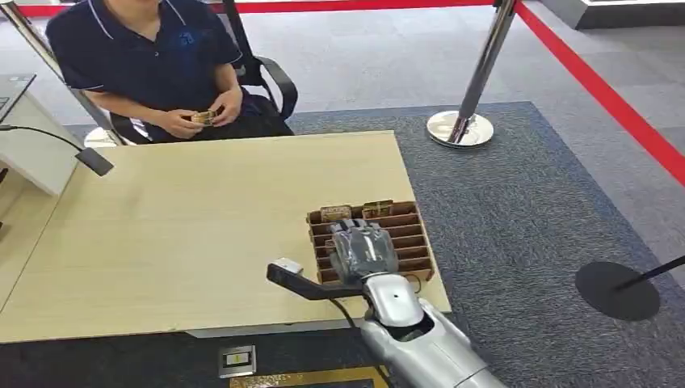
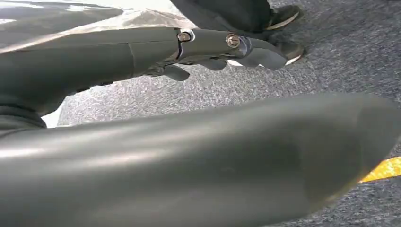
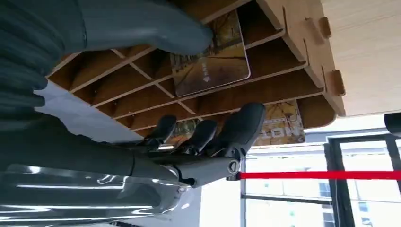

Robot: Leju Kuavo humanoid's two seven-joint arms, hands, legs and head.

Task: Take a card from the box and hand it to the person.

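Where the head view looks down, a table (image 1: 202, 234) carries a slotted box (image 1: 416, 242) at about 4 o'clock on its top, near the front right corner. Two cards (image 1: 355, 212) stand in the box's far row, side by side. The right hand (image 1: 363, 249) lies over the box's middle rows, back up, fingers curled down into the slots; whether they grip anything cannot be told from here. A black bracket with a white tip (image 1: 284, 267) juts from the wrist toward 9 o'clock. A person (image 1: 153, 56) sits at 11 o'clock beyond the far edge, holding a card (image 1: 203, 118) in both hands. A stanchion base (image 1: 460, 128) stands at 2 o'clock on the carpet, red tape running off it.

Left wrist view: left hand (image 2: 213, 52) over grey carpet, fingers stretched fairly straight and close together, nothing in them. A person's shoe (image 2: 283, 16) lies just beyond the fingertips.

Right wrist view: right hand's fingers (image 3: 241, 127) lie between the box's dividers, slightly spread, tips against a card (image 3: 279, 125) in the outer row. The thumb (image 3: 146, 26) rests against a second card (image 3: 213, 61) in a nearer slot. No card is clamped between thumb and fingers; the hand stands part open.
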